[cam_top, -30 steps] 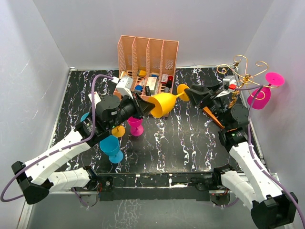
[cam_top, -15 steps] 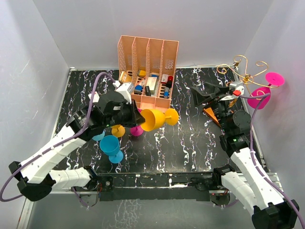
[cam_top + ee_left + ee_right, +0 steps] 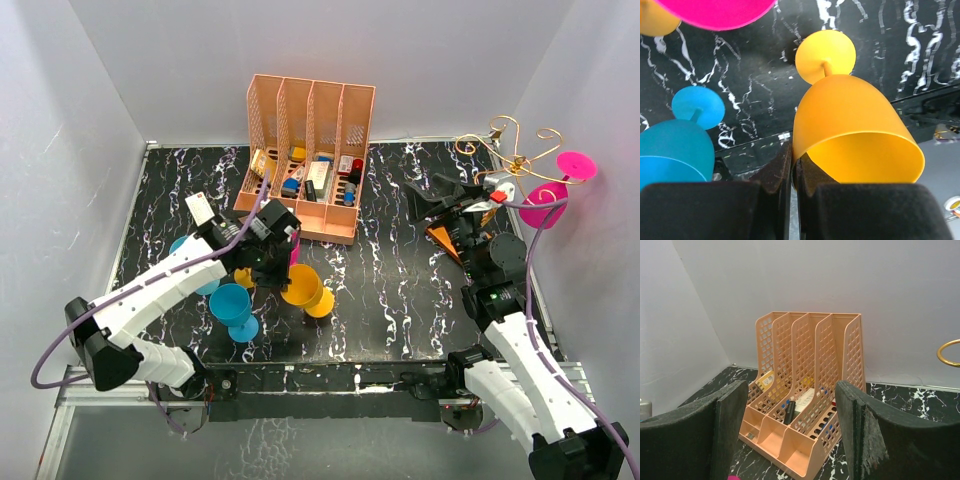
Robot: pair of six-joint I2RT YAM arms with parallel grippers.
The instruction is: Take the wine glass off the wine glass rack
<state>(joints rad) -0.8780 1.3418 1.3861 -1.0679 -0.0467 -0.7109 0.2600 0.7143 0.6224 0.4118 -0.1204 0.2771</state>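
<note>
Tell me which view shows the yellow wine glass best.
Left wrist: the yellow wine glass fills the frame, bowl, stem and foot clear, rim pinched by the left end effector. Top external shows it small. Right wrist misses it.

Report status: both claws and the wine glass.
Left claw shut on yellow wine glass, clear of wine glass rack. Right claw open, empty. One pink wine glass on rack.
</note>
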